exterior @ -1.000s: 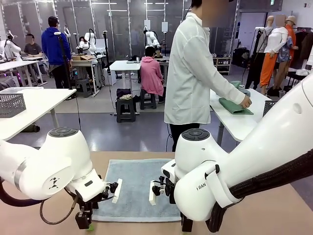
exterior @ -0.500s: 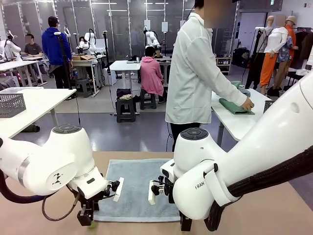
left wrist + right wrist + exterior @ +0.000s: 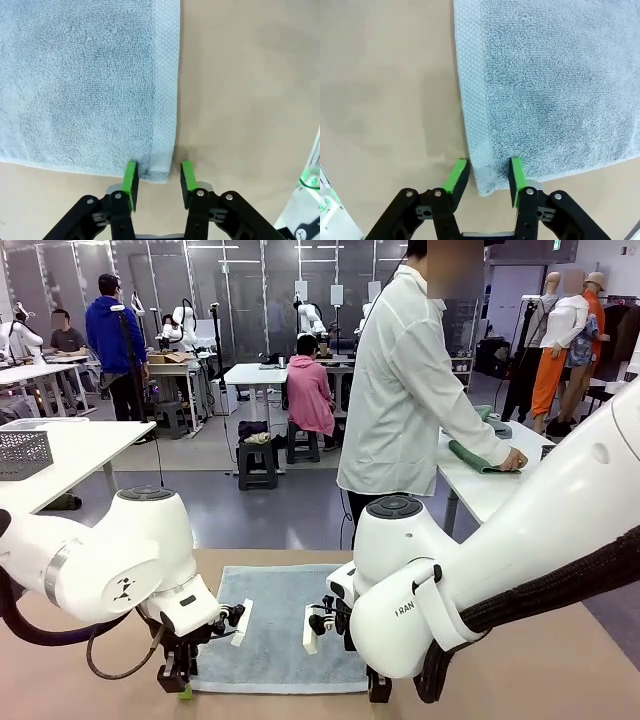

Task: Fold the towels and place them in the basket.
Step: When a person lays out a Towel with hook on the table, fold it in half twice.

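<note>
Within left gripper [image 3: 157, 175], towel [image 3: 85, 75] corner.

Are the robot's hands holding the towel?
Nothing yet: the left hand and right hand each straddle a near towel corner, jaws apart.

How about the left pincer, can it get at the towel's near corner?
Probably yes: the left pincer straddles a corner of the towel, jaws apart, with bare table beside it and nothing in between.
</note>
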### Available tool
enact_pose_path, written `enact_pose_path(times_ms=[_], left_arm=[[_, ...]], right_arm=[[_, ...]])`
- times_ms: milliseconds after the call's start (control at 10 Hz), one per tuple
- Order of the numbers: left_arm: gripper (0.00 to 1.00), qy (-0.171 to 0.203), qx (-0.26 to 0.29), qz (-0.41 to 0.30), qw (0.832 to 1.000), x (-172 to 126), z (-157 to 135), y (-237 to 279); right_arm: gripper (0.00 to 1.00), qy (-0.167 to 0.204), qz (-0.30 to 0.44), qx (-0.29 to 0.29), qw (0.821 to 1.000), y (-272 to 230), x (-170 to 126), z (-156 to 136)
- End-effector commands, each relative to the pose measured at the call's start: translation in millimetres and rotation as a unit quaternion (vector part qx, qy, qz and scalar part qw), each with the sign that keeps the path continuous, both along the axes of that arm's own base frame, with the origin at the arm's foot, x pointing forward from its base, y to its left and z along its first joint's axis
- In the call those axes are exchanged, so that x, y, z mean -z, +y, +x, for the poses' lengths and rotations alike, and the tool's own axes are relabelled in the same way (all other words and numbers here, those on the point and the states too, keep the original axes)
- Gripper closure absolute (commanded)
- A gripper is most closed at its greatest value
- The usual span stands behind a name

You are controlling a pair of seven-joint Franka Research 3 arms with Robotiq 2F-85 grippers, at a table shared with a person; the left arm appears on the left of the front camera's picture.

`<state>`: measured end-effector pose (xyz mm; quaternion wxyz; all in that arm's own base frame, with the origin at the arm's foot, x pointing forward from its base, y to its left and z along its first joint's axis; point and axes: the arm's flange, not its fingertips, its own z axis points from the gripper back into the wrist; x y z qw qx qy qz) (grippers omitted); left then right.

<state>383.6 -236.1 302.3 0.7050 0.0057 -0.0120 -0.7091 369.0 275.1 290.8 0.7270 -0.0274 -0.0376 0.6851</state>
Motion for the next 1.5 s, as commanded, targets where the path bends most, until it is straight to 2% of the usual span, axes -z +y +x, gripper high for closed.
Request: enact_pose_path(times_ms=[0,500,600,700,800,900,1000,1400], left_arm=[[0.54,0.007,0.006,0.01,1.0,-1.1,4.6,-0.2],[0.54,0.015,0.006,0.008,1.0,-2.6,6.1,1.5],[0.71,0.013,0.007,0.009,1.0,-3.1,6.5,1.1],[0.73,0.012,0.006,0.011,1.0,-3.5,7.4,1.2],[0.9,0.011,0.006,0.01,1.0,-4.0,8.1,1.5],[0.79,0.01,0.005,0.01,1.0,-4.2,8.6,1.9],[1.0,0.011,0.005,0.009,1.0,-3.8,9.6,2.2],[1.0,0.015,0.008,0.009,1.0,-5.3,9.9,1.4]], right_arm=[[0.56,0.02,-0.006,-0.009,1.0,1.0,1.3,2.3],[0.56,0.031,-0.007,-0.016,0.999,2.2,-2.5,3.8],[0.75,0.03,-0.008,-0.017,0.999,2.0,-2.6,4.7],[0.75,0.03,-0.008,-0.017,0.999,1.8,-2.5,5.6],[0.95,0.03,-0.008,-0.018,0.999,1.8,-2.3,6.5],[0.8,0.03,-0.006,-0.018,0.999,2.3,-2.0,6.9],[1.0,0.031,-0.006,-0.018,0.999,2.2,-1.4,7.3],[1.0,0.03,-0.003,-0.022,0.999,-0.2,-3.0,7.0]])
